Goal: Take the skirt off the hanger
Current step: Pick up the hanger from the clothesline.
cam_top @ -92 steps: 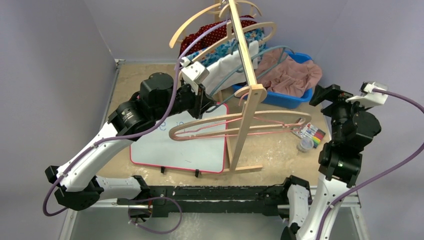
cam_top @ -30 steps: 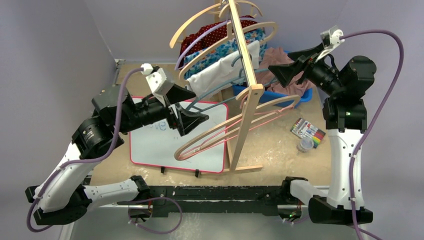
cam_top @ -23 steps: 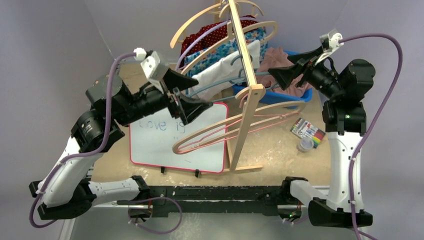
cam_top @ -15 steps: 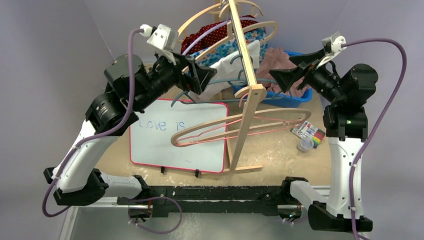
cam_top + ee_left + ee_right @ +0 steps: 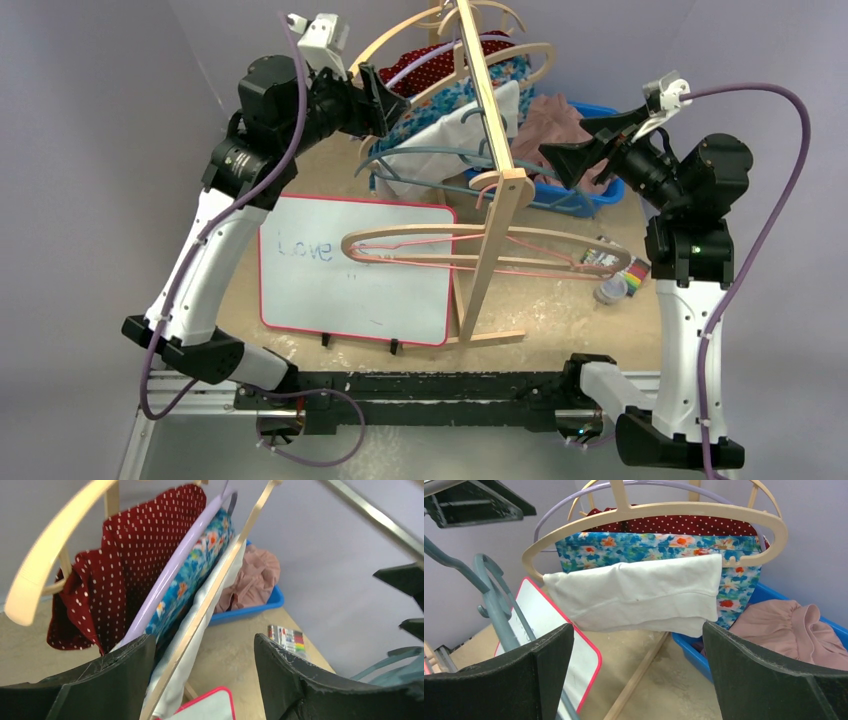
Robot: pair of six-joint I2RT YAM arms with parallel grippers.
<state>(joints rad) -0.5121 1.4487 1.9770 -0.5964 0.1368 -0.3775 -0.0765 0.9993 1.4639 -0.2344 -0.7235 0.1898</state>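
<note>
**Two grippers closing in on a skirt hung on a wooden rack**

Shows a wooden rack [image 5: 490, 170] standing on a sandy table [image 5: 560, 300], with three garments draped over hangers near its top: a red dotted cloth [image 5: 684, 525], a blue floral cloth [image 5: 649, 547] and, in front, a white skirt [image 5: 639, 595] folded over a beige hanger [image 5: 704, 510]. Cannot say for certain which garment counts as the skirt. Judges the white one likeliest, sitting centred in the right wrist view.

Places the left gripper [image 5: 378, 100] high at the rack's left side, fingers spread, straddling the beige hanger's edge without pinching anything. Places the right gripper [image 5: 568, 138] on the opposite side, facing the rack, fingers spread wide and holding nothing.

To do this step well:
- Steady the hanger with one gripper.
- Pinch the white cloth at its hanging lower edge with the other, catching both folded layers.
- Pull slowly along and off the bar, to avoid dragging the floral cloth or rocking the rack.
- Keep clear of the teal hanger [image 5: 496, 605] just beside.

Reads "Love is" in blue handwriting on a red-framed whiteboard [image 5: 400, 300]. Also shows a marker pack [image 5: 618, 262] at right, print too small to read, and a blue bin [image 5: 570, 198] holding pink cloth [image 5: 555, 120]. Finds no brand marks.
</note>
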